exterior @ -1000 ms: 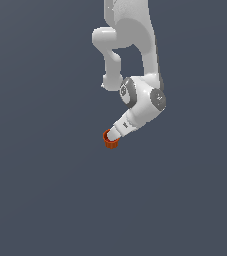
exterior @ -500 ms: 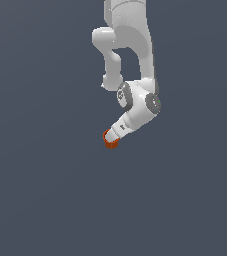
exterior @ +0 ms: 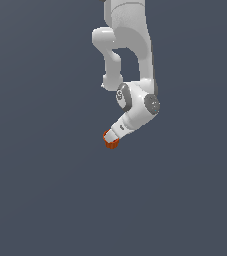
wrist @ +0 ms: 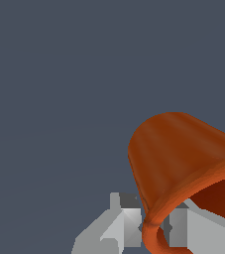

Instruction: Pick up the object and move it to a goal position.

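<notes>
In the exterior view, the white arm reaches down from twelve o'clock, its wrist angled toward seven o'clock. The orange-red cup sits at the tip of the gripper, just below frame centre, against a plain grey-blue backdrop. The fingers are too small here to tell how they stand.

In the wrist view, the cup fills the four o'clock part of the picture, tilted, its rim pinched between the grey fingers, which press together on it at six o'clock.
</notes>
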Controlling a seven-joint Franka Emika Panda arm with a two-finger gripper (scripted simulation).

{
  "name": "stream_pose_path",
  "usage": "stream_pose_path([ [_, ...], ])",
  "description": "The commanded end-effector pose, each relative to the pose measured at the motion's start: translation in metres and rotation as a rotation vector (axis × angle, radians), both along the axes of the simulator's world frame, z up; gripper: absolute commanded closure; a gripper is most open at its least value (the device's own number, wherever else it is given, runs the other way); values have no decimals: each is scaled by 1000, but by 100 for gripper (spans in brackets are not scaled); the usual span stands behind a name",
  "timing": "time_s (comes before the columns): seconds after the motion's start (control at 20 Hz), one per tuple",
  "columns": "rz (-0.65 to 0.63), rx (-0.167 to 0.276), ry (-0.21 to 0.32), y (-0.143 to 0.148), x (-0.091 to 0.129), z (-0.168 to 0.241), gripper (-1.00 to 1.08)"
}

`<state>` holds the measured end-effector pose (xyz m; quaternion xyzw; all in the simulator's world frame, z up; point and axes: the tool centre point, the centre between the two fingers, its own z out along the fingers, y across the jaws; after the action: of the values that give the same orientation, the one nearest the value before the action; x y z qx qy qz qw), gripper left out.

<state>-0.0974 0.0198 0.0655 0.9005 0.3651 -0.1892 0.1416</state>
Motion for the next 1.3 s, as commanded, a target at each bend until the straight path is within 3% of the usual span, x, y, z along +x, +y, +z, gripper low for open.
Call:
stream_pose_path([
  [0.0,1,0,0,1,0,0,108],
  [0.55,1,0,0,8,-8,18,108],
  [1.25,2,-1,0,44,-45,106,108],
])
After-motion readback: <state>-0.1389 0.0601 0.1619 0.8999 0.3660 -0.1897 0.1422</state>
